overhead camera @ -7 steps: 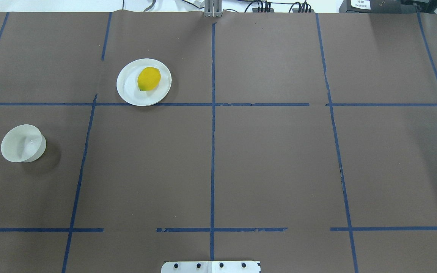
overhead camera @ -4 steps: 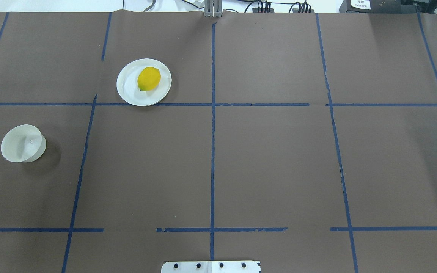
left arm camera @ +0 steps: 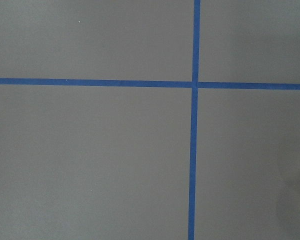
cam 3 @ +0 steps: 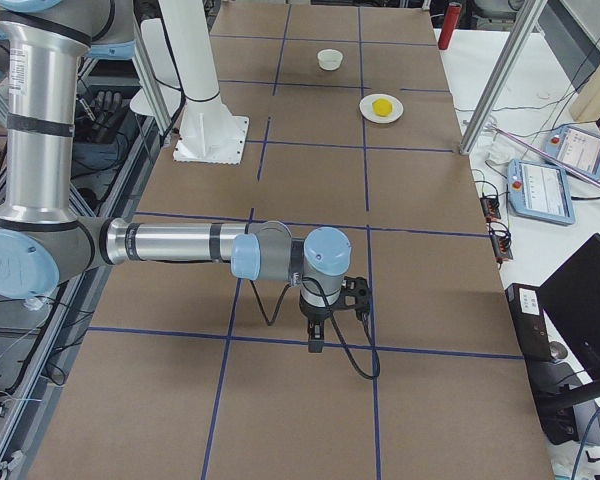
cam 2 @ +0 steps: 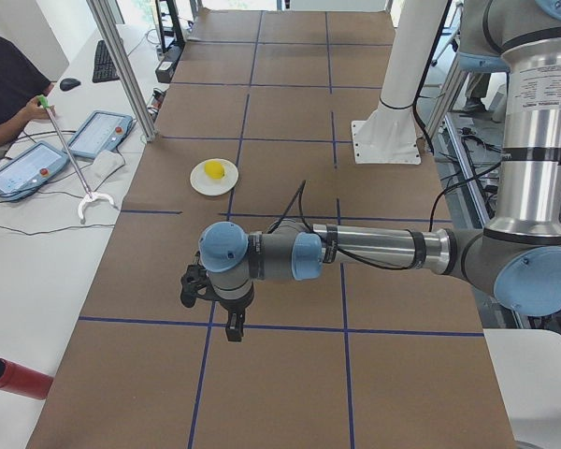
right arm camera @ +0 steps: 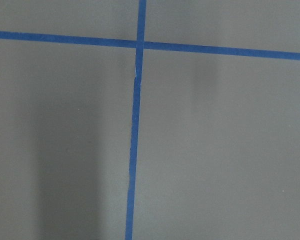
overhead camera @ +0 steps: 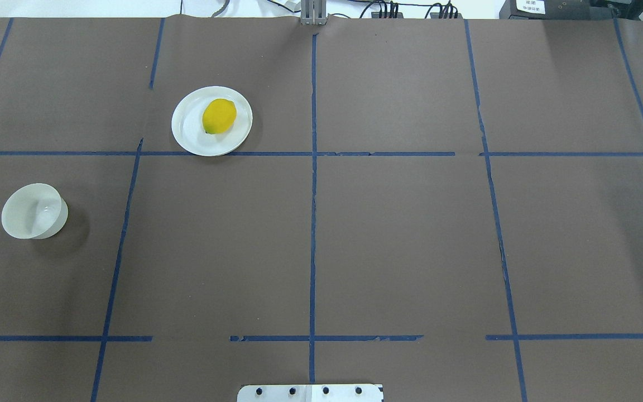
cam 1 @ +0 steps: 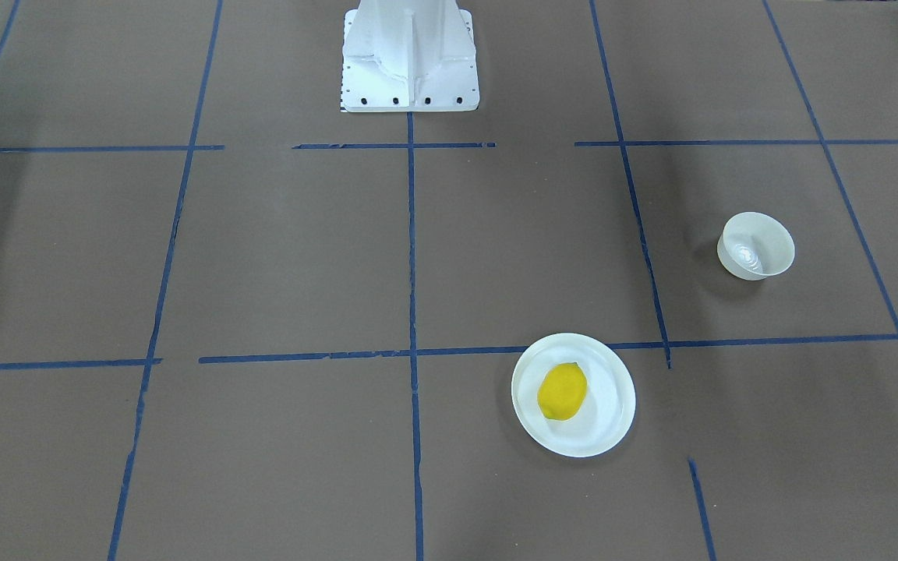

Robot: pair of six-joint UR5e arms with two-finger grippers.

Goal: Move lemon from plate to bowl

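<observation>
The yellow lemon (overhead camera: pixel 219 115) lies on the flat white plate (overhead camera: pixel 187 134) at the far left-centre of the table; both also show in the front view, the lemon (cam 1: pixel 562 391) on the plate (cam 1: pixel 613 405). The small deep white bowl (overhead camera: pixel 34 211) stands empty at the table's left edge, apart from the plate, and shows in the front view (cam 1: pixel 757 245). My left gripper (cam 2: pixel 234 327) shows only in the exterior left view, my right gripper (cam 3: pixel 317 345) only in the exterior right view. Both point down over bare table, and I cannot tell whether they are open or shut.
The table is covered in brown paper with a grid of blue tape lines (overhead camera: pixel 313 167). The robot's white base (cam 1: pixel 410 58) stands at the near middle edge. Both wrist views show only paper and tape, but for a sliver of a white dish at the right edge of the left one. Operator tablets (cam 2: pixel 98 133) lie beyond the far edge.
</observation>
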